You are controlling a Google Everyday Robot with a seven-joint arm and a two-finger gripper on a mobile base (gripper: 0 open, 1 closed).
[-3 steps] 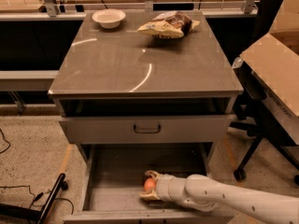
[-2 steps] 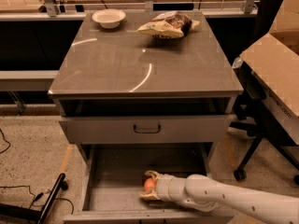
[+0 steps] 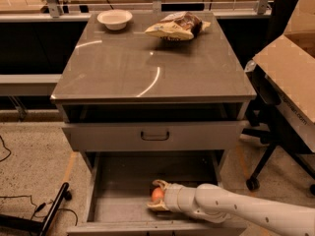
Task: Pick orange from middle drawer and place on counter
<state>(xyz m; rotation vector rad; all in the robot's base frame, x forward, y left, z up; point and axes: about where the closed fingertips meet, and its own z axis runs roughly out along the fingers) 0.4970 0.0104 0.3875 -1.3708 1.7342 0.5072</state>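
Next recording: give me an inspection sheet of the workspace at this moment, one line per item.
Surface: counter, glossy grey-brown, on top of the drawer cabinet.
Job's things: orange sits in the open middle drawer, near its front; not yet on the counter.
Clutter: white bowl and snack bag at the counter's far edge, apart from each other.
Gripper: gripper inside the drawer, closed around the orange; arm enters from the right.
Cables: black cables on the floor, left of the cabinet.
Surroundings: cardboard box and wheeled chair base to the right.
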